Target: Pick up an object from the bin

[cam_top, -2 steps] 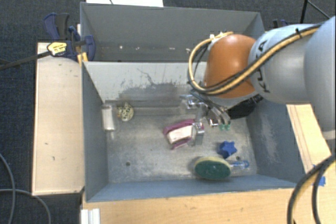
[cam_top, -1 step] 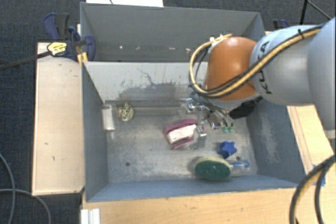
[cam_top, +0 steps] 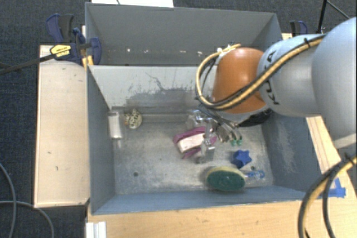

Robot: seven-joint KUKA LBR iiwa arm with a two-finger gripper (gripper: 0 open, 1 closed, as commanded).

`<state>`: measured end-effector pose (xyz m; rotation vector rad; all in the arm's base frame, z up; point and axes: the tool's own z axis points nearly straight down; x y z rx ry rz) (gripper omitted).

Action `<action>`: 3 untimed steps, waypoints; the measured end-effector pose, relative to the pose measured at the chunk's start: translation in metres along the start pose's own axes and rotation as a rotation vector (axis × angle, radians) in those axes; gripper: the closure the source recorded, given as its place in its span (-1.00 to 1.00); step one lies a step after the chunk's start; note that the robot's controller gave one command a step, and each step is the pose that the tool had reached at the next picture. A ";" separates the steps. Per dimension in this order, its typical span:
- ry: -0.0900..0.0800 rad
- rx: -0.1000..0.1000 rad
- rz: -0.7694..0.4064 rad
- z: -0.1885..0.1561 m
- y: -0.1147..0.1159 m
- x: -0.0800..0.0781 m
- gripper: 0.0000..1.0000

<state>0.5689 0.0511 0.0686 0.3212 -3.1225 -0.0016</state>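
My gripper [cam_top: 212, 141] hangs low in the grey metal bin [cam_top: 142, 167], with a pink-and-white plastic piece [cam_top: 188, 142] just beside it toward the left wall, and honestly I can't tell if it's spread or pinched.

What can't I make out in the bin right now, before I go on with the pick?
1. The pink and white thing in the middle, camera view: the tool covers its right side, so its shape and whether it is gripped cannot be told.
2. Far right corner of the bin: hidden under the orange wrist cover and the arm.
3. A speckled round thing by the silver cylinder: too small to name.
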 end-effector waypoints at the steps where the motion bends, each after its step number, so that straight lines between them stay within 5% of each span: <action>1: -0.002 0.000 0.001 -0.001 0.000 -0.001 -1.00; 2: -0.001 -0.001 0.002 0.000 0.000 0.000 1.00; 3: -0.012 0.002 0.004 -0.126 0.000 -0.002 1.00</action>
